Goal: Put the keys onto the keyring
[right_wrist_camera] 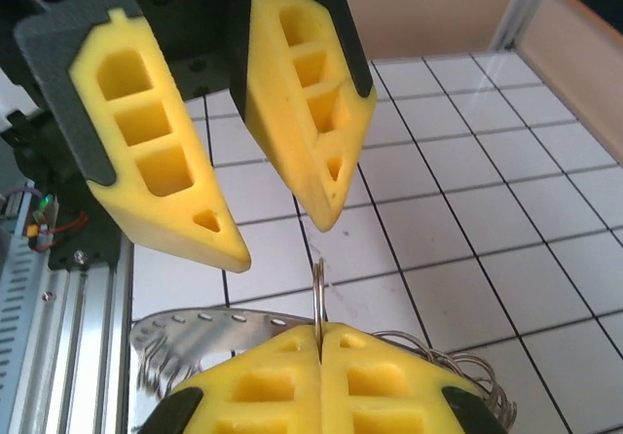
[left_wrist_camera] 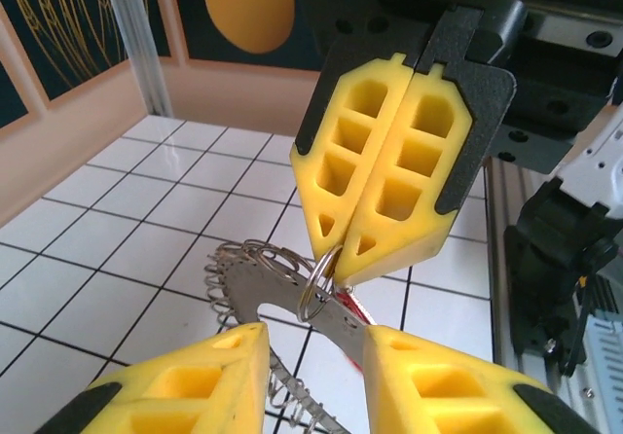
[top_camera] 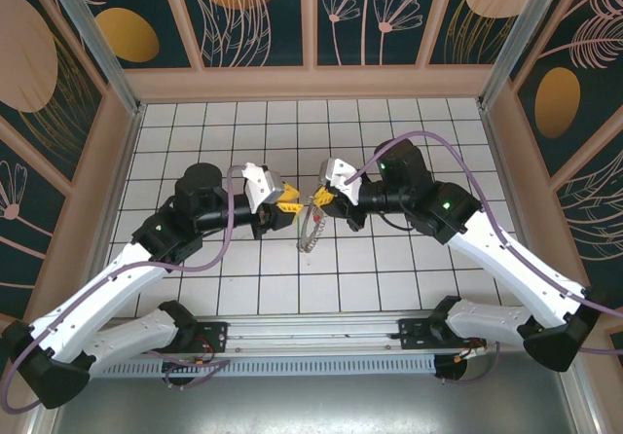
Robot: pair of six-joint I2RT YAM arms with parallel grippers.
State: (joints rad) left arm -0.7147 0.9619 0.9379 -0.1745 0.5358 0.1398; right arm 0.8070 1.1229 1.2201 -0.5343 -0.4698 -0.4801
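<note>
Left wrist view: right gripper [left_wrist_camera: 338, 259] pinched tight on keyring [left_wrist_camera: 261, 293], which hangs between the arms. Left gripper [left_wrist_camera: 316, 342] partly open, empty. Red-tagged key [left_wrist_camera: 356, 307] just behind ring. Risk: thin pinch lets ring twist or slip.

White tiled floor [top_camera: 389, 132], seemingly floral walls [top_camera: 253, 16].

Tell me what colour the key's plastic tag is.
Red. A sliver of the tag shows by the keyring, best in the left wrist view.
</note>
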